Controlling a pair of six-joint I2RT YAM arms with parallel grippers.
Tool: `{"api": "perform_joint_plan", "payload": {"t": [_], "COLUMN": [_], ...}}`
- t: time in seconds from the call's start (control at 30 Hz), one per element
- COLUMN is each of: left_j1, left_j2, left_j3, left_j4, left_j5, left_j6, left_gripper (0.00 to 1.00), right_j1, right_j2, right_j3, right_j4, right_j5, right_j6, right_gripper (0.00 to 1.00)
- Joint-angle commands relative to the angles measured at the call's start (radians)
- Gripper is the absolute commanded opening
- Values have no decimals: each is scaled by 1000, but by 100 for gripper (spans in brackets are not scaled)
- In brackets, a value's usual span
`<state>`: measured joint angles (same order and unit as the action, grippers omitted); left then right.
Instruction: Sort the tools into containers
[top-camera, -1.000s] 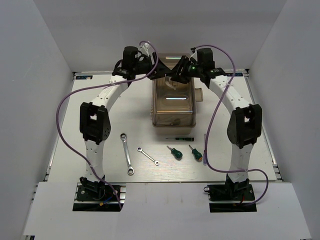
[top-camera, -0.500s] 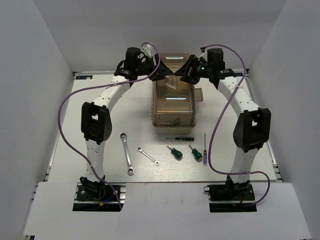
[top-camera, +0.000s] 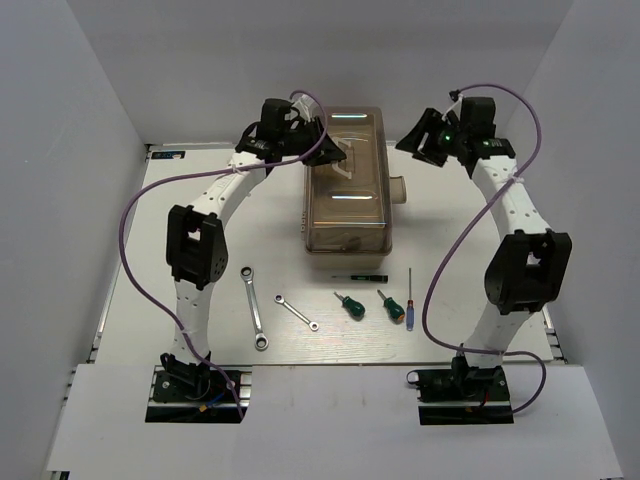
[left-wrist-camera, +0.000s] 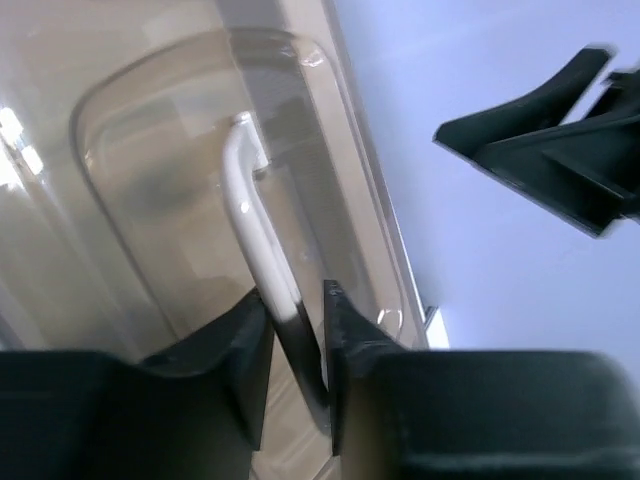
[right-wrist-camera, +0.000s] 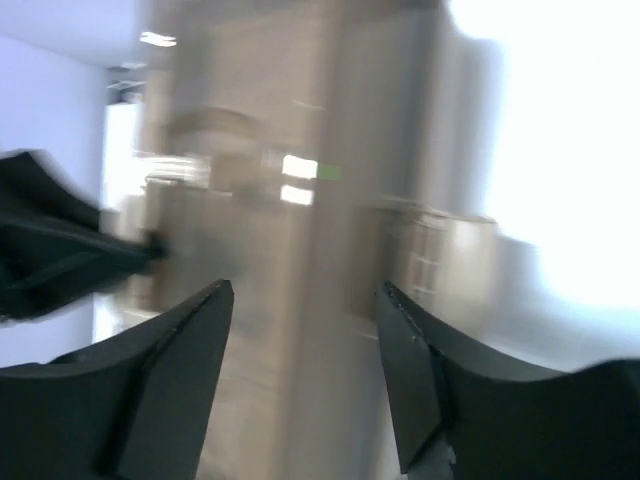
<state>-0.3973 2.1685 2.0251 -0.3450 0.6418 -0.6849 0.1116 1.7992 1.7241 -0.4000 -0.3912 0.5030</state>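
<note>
The toolbox (top-camera: 345, 205) with its translucent brownish lid stands at the table's middle back, lid down. My left gripper (top-camera: 333, 155) is over the lid, shut on the pale handle (left-wrist-camera: 250, 215), which runs between its fingers (left-wrist-camera: 297, 300). My right gripper (top-camera: 412, 140) hangs open to the right of the box, nothing between its fingers (right-wrist-camera: 305, 290); its view is blurred. In front of the box lie the long wrench (top-camera: 254, 305), short wrench (top-camera: 296, 311), two green screwdrivers (top-camera: 349, 304) (top-camera: 391, 305), the blue screwdriver (top-camera: 409, 295) and the dark pen-like tool (top-camera: 358, 277).
White walls close in the table on the left, back and right. A squarish tab (top-camera: 402, 187) sticks out of the toolbox's right side. The right gripper's black fingers (left-wrist-camera: 540, 150) show at the upper right of the left wrist view.
My left gripper has closed on the toolbox handle. My right gripper has let go, opened wider and swung right, away from the box.
</note>
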Motion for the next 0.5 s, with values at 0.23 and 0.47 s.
{"api": "perform_joint_plan", "payload": {"t": [0.23, 0.47], "left_j1": [-25, -25], "left_j2": [65, 65], "left_j3": [60, 60], "left_j4": [-143, -143], "left_j5": [-60, -60], "left_j6": [27, 7], "left_gripper": [8, 3], "right_j1": [-92, -90], "right_j2": [129, 236], "right_j3": [-70, -37], "right_j4": [-19, -26], "right_j5": [-181, -196], "right_j6": [-155, -175], "right_gripper": [80, 80]}}
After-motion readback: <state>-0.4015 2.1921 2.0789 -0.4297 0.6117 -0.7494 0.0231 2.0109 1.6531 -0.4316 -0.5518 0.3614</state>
